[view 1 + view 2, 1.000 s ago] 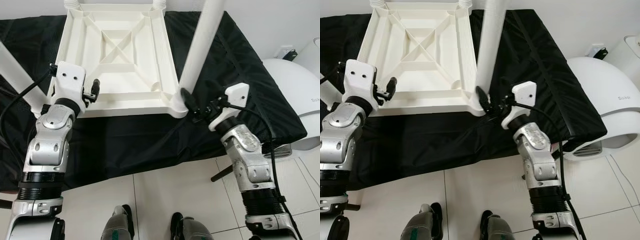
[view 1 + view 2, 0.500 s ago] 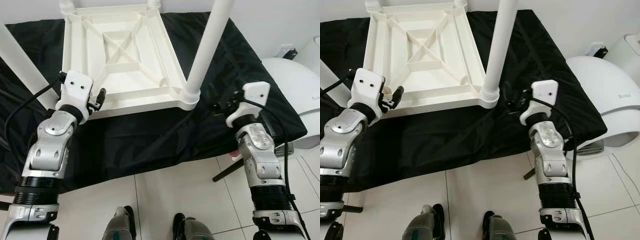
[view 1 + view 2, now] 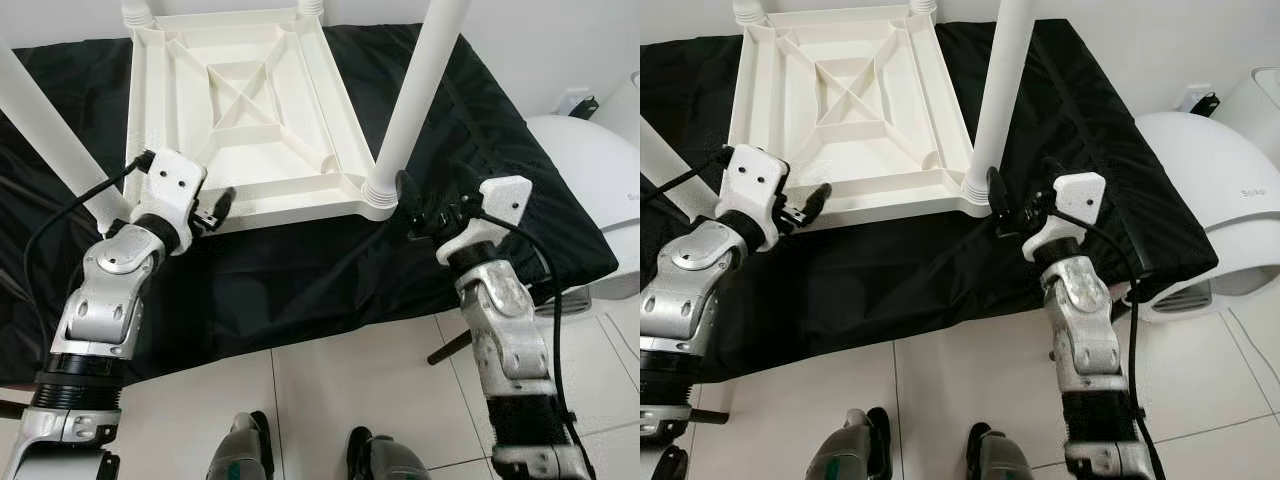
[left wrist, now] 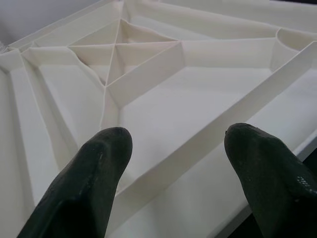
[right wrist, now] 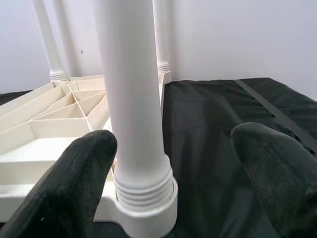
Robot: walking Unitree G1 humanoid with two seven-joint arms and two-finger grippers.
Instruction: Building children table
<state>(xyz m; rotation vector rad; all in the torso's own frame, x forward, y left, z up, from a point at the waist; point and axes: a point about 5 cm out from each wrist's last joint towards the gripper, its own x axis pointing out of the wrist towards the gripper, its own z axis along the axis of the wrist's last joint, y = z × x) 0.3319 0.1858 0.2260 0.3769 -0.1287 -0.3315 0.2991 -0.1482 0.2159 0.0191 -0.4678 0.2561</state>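
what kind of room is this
Probably a room in a home, used as an assembly spot: white tiled floor, a black-covered surface holding an upturned white children's table, and a white domed appliance beside a wall.

Head stereo pair looks down; wrist cameras closely face the table.

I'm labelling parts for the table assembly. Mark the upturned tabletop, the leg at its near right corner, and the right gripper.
upturned tabletop (image 3: 240, 110): left eye view, on the ribbed underside.
leg (image 3: 410, 100): left eye view, midway up the shaft.
right gripper (image 5: 173, 163): right wrist view, between the open fingertips.
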